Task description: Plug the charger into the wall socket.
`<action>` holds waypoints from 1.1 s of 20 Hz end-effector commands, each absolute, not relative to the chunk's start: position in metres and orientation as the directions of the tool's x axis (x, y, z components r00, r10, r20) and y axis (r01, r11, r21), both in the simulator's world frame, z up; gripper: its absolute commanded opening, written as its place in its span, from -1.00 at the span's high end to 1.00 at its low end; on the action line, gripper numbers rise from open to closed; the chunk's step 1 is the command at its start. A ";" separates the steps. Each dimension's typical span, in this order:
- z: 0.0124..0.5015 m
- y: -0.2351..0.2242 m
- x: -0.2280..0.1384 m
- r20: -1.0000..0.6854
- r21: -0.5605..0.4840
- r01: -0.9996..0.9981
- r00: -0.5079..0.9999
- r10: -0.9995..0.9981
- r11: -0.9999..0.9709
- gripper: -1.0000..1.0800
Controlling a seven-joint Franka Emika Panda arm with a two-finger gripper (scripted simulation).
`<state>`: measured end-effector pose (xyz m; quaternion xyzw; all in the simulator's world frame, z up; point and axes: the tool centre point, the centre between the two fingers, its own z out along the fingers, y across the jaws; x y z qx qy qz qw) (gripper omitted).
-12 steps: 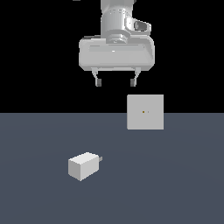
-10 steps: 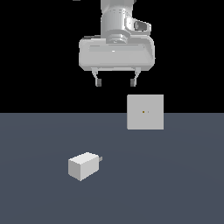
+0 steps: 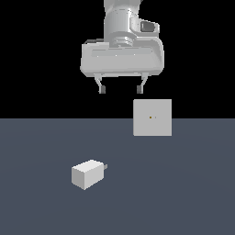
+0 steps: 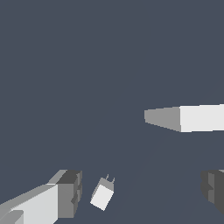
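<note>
Item 1, nearest in the exterior view: the charger (image 3: 89,174), a small off-white box lying on the dark grey floor (image 3: 41,206), toward the exterior view's left. Short grey prongs (image 3: 105,167) project from the face turned to the exterior view's right. Nothing touches it; bare floor surrounds it on every side. In the wrist view the charger (image 4: 102,195) appears between the two fingertip pads, far below them, prongs pointing away from the block's pale face.

Item 2, further back: the wall socket (image 3: 152,117), a flat light-grey square plate standing upright toward the exterior view's right. A tiny orange dot (image 3: 150,117) marks its centre, with a faint small mark just beside it. The plate's lower part overlaps the floor, its upper part the black background. In the wrist view the wall socket (image 4: 188,118) is seen edge-on as a pale slab with a darker grey end. It stands well apart from the charger, with open floor between the two.

Item 3, overhead: the gripper (image 3: 122,87), hanging high above the floor from a broad white hand body (image 3: 121,57). Its two dark-tipped fingers (image 3: 102,89) are spread wide apart and hold nothing. It sits above the gap between charger and socket, clear of both.

No containers are in view.
</note>
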<state>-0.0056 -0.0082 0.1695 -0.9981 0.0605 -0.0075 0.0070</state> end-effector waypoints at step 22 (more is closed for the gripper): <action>0.080 0.032 -0.099 0.022 -0.002 -0.515 0.857 -0.514 -0.857 -0.92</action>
